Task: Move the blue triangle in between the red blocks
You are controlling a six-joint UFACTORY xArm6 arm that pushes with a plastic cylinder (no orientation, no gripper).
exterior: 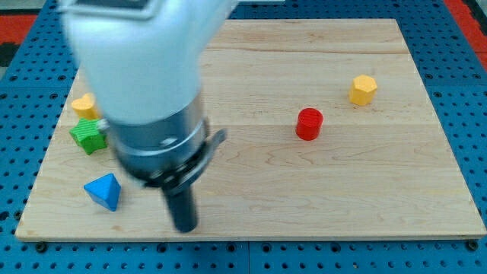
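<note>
Tip (185,227) is seen near the board's (365,205) bottom edge, just right of the blue triangle (103,190), apart from it. No gripper is fitted; only a bare rod. Red cylinder (309,123) is well apart to the right. Green block (88,135) and yellow block (84,104) are at left; yellow hexagon (363,90) upper right.

The blue triangle (103,191) lies flat on the wooden tabletop (319,190) near the view's bottom-left corner, one point toward the view's left, just below a green block. Only one red block shows, a short red cylinder (309,124) standing upright well apart from the triangle, right of the middle. My tip (185,226) rests near the triangle's right side, not touching it.
</note>
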